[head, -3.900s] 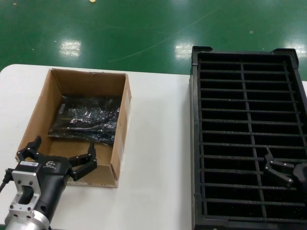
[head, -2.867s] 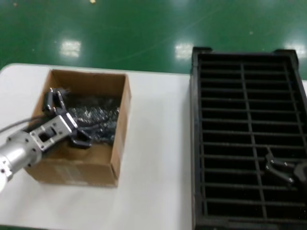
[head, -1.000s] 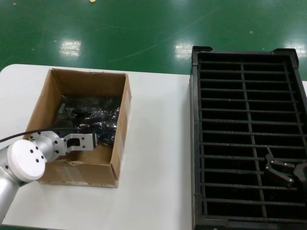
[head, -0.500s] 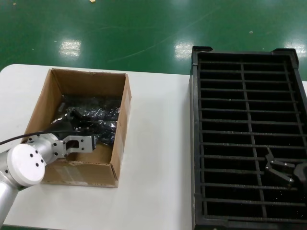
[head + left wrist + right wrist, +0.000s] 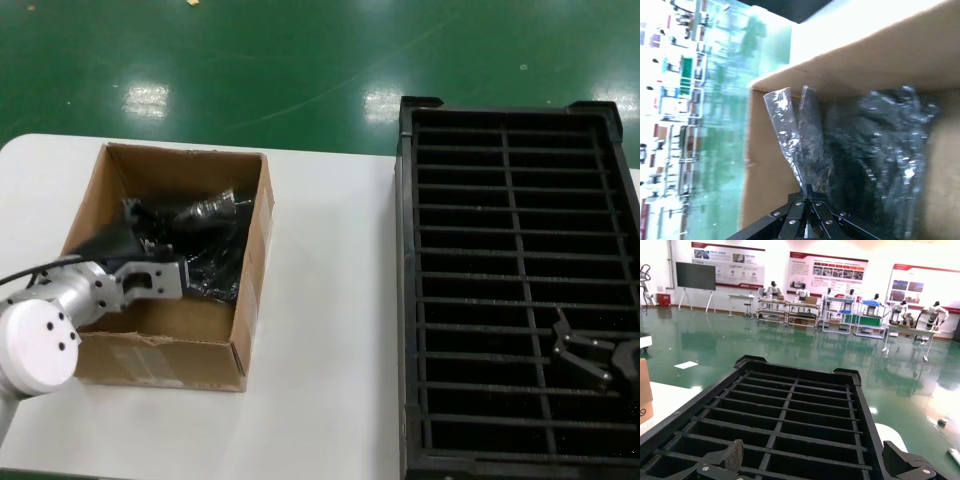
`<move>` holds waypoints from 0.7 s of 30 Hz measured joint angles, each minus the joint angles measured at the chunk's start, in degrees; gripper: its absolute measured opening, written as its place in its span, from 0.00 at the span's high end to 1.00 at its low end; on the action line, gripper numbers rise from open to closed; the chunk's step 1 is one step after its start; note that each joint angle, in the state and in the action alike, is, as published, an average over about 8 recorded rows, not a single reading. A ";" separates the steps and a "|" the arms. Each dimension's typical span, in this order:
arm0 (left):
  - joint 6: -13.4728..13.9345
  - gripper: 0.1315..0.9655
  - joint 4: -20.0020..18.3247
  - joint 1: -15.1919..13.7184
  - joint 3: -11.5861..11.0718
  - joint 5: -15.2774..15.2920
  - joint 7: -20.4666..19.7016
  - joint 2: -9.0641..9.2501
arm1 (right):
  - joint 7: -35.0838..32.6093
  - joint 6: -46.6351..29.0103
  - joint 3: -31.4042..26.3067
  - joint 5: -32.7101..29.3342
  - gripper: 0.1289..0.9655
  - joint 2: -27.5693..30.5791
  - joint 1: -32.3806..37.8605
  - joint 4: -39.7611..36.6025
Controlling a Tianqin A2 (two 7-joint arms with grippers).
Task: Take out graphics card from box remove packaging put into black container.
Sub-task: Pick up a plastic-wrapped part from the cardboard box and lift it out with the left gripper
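From the head I see my left gripper (image 5: 150, 240) inside the box (image 5: 250, 290), lifting the packaging (image 5: 205, 213); right gripper (image 5: 583, 357) hangs spread over the black container (image 5: 510, 130); the left wrist shows its fingers (image 5: 807, 212) pinched together on the bag's edge; the right wrist shows tray slots and the room beyond.

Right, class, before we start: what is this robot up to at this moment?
The left gripper is down inside the brown cardboard box and has pinched an edge of the crinkled grey plastic packaging, pulling it up from the box floor. The graphics card itself cannot be made out through the bag. The right gripper hangs open over the black container, idle. No card is in that tray's slots yet.
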 joint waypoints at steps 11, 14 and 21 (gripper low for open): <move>3.82 0.99 -15.44 5.72 -11.56 11.14 -5.43 1.02 | 0.00 0.00 0.00 0.00 0.00 0.00 0.00 0.00; 5.49 0.99 -20.63 8.02 -14.07 12.74 -6.53 0.98 | 0.00 0.00 0.00 0.00 0.00 0.00 0.00 0.00; 8.63 0.99 -34.54 14.51 -18.15 13.23 -7.87 -0.16 | 0.00 0.00 0.00 0.00 0.00 0.00 0.00 0.00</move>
